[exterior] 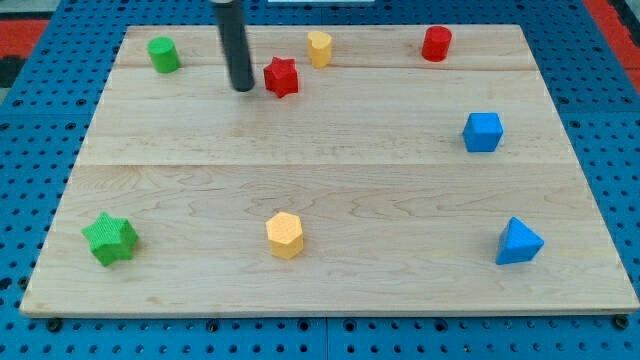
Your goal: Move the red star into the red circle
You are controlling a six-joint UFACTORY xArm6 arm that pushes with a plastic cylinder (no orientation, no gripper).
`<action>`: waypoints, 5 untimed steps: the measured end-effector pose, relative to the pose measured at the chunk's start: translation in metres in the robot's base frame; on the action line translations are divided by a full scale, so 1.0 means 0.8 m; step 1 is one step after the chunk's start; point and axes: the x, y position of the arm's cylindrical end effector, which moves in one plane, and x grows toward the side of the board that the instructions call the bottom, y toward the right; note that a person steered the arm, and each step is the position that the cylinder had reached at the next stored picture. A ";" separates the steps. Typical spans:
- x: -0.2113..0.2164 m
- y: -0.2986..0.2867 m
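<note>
The red star (282, 77) lies near the view's top, left of centre, on the wooden board (330, 190). The red circle block (436, 44), a short red cylinder, stands at the view's top right. My tip (242, 87) rests on the board just to the left of the red star, with a small gap between them. The dark rod rises from it out of the view's top edge.
A yellow block (320, 48) stands between the red star and the red circle. A green cylinder (164, 54) is at top left, a green star (110, 239) bottom left, a yellow hexagon (285, 235) bottom centre, a blue cube (482, 132) and blue triangle (518, 242) at right.
</note>
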 end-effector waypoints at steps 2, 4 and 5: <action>-0.014 0.154; 0.007 0.062; -0.042 0.052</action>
